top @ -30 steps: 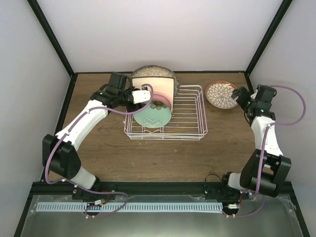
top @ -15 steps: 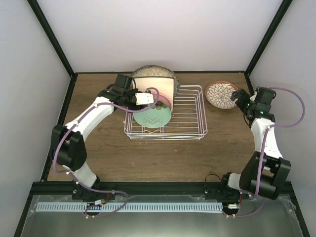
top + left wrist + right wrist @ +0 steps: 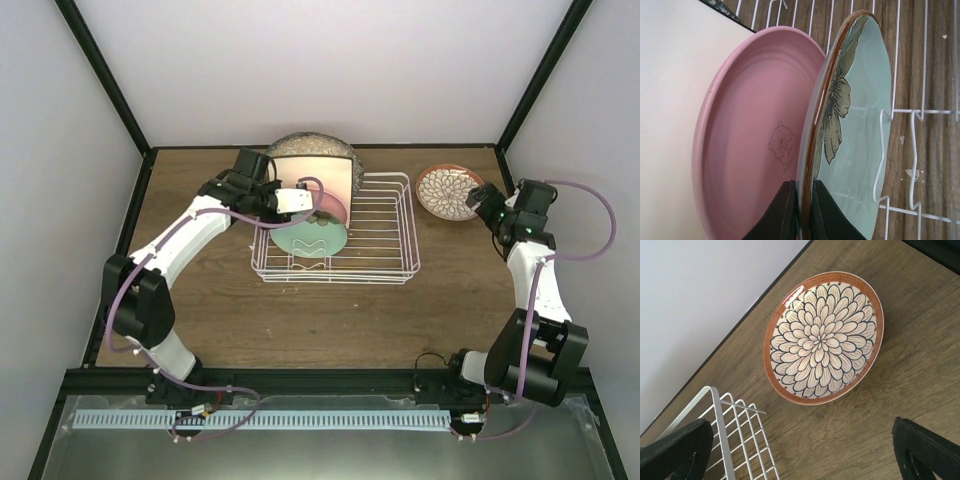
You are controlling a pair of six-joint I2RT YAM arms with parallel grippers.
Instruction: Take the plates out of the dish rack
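Seen from above, a white wire dish rack [image 3: 385, 228] sits on a brown wood-grain bench [image 3: 200, 300]. Four plates stand on edge in the rack's left end.

The left fingers [image 3: 785, 215] are clamped on the rim of the mint-green plate [image 3: 860, 125], one finger on each face. This plate is round, glossy and pale green. It has a thin brown edge and a large olive-brown flower drawn across its face. It stands tilted against the rack's white prongs.

On the other side of the fingers, close against the green plate, stands the pink plate [image 3: 755, 150]. It is round and matte, with faint ridged rings and a small teddy-bear outline at its centre. Beyond it stands the cream square plate [image 3: 318, 172], plain and unmarked. Farthest from the fingers is the large speckled grey-beige plate [image 3: 300, 143], of which only the top arc shows.

The right fingers [image 3: 675, 450] are spread wide and hold nothing. Just ahead of them, the small floral plate [image 3: 822, 337] lies flat on the bench. It is white, with dark-outlined petals radiating from the centre and a reddish-brown rim. It lies outside the rack, near its far right corner and not touching the wire.
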